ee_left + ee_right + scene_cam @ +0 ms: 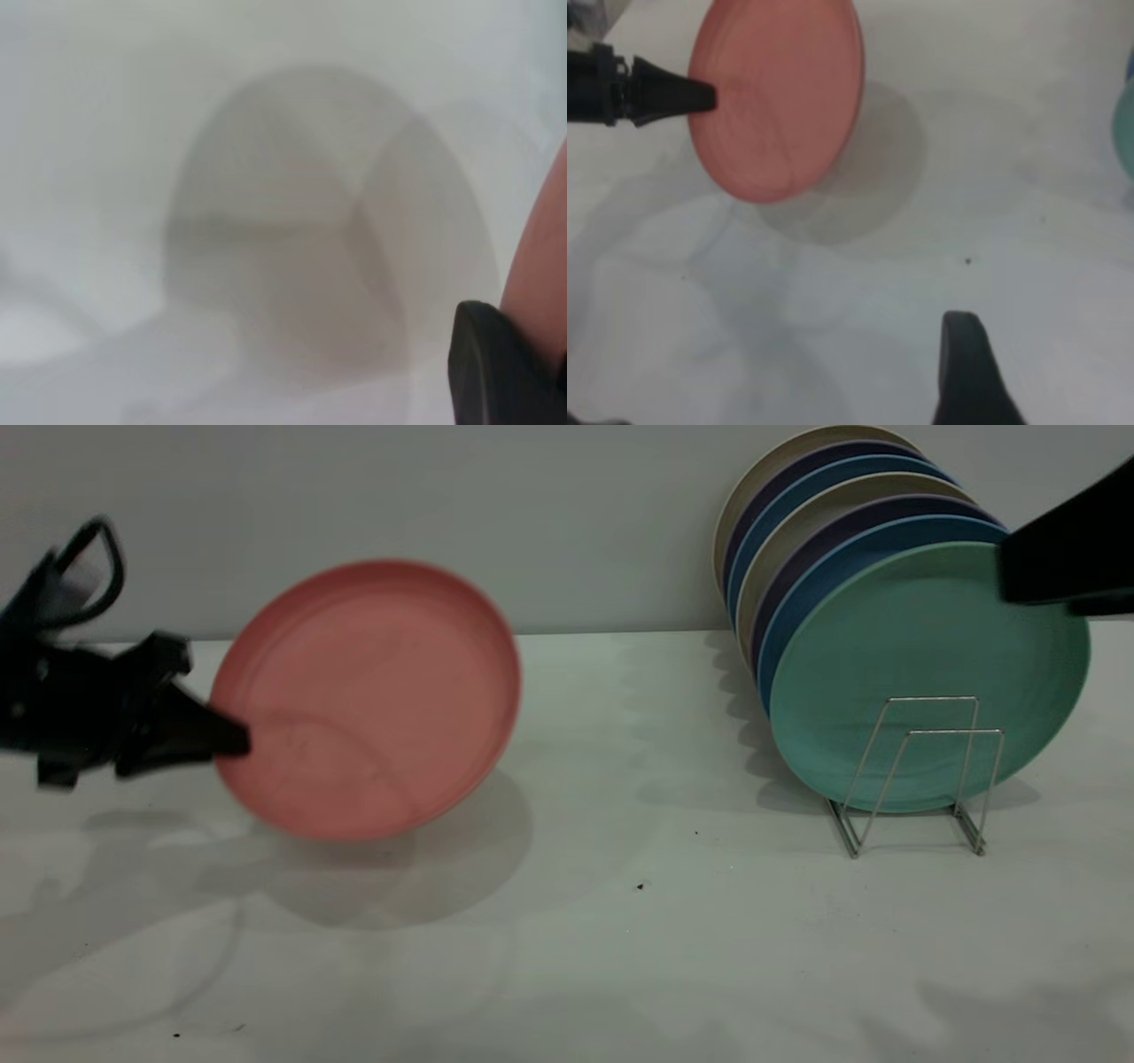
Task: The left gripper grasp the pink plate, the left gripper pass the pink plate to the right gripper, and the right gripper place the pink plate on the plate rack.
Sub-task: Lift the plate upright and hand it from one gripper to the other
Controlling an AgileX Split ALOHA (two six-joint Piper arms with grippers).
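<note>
Holding the round salmon-pink plastic plate (368, 700) by its edge, our left gripper (232, 737), black with looped cables, sits at the left side of the white table (620, 921). Its pointed jaws pinch the rim, and the plate hangs tilted above the tabletop, its face turned towards the exterior camera and its shadow on the surface below. In our right wrist view the same plate (775, 97) shows clear of the table with the gripper tip (700, 96) on its edge. Our right gripper (1067, 549), plain black, hovers high at the right, in front of the mint-green plate (921, 664); its jaws stand part open. That green plate fronts a row of blue and beige plates (824, 505) standing in the thin silver wire plate rack (921, 779), well apart from the pink one.
</note>
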